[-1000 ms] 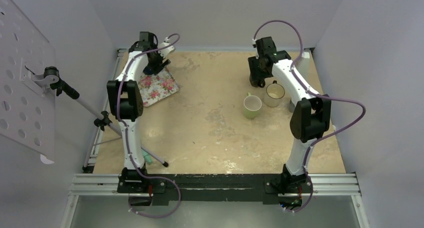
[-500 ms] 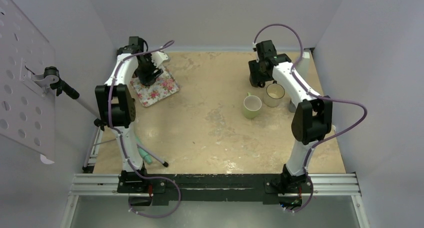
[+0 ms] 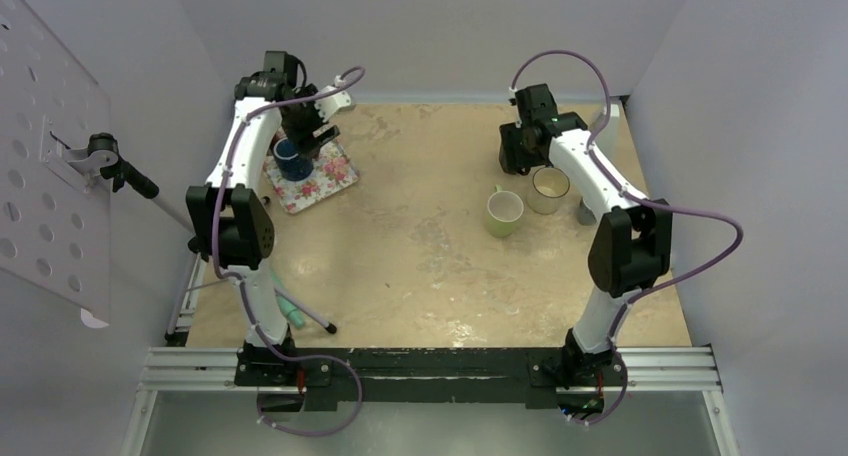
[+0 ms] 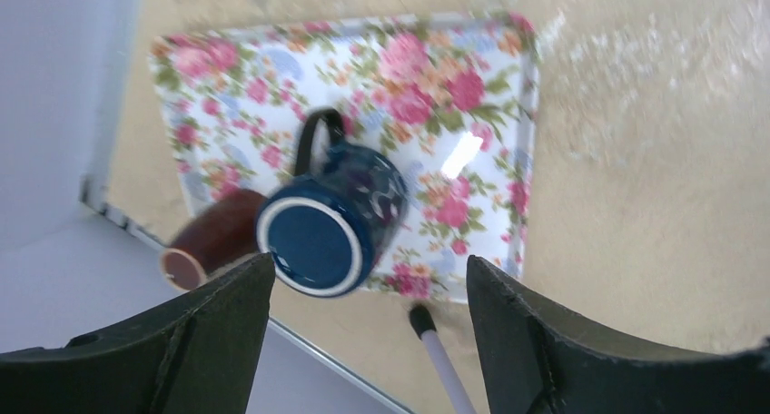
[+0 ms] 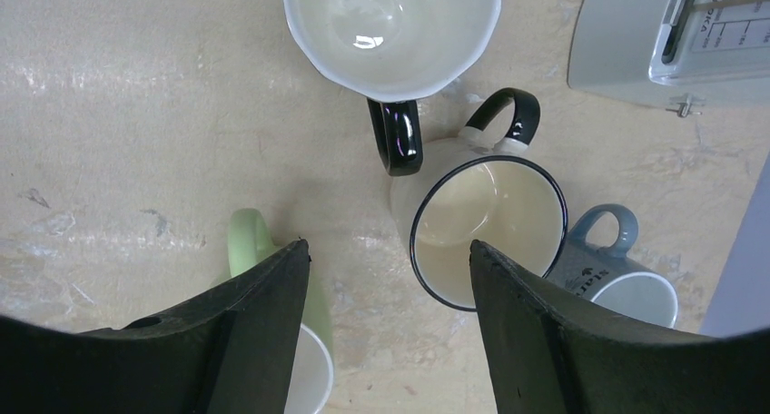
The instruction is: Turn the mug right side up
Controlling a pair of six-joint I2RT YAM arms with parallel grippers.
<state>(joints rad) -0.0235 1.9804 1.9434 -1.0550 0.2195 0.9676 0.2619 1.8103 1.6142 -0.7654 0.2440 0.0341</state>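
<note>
A dark blue mug (image 4: pixel 331 219) stands on the floral tray (image 4: pixel 472 87), its handle pointing away from my fingers. A flat blue face with a white ring faces the camera; I cannot tell whether it is mouth or base. It also shows in the top view (image 3: pixel 291 160). My left gripper (image 4: pixel 370 341) is open and empty, above the tray's far edge and apart from the mug; in the top view it (image 3: pixel 305 128) is just behind the mug. My right gripper (image 5: pixel 386 328) is open and empty, hovering over upright mugs at the right (image 3: pixel 515 156).
A brown cylinder (image 4: pixel 209 243) stands beside the blue mug. A white rod with a black tip (image 4: pixel 436 346) is by the tray's edge. A green mug (image 3: pixel 504 212), a cream mug (image 5: pixel 486 228), a white mug (image 5: pixel 390 28), a grey-blue mug (image 5: pixel 617 282) and a grey box (image 5: pixel 672 42) crowd the right.
My left gripper has risen higher above the tray, leaving the blue mug in plain view on the tray. The right arm has barely moved.
</note>
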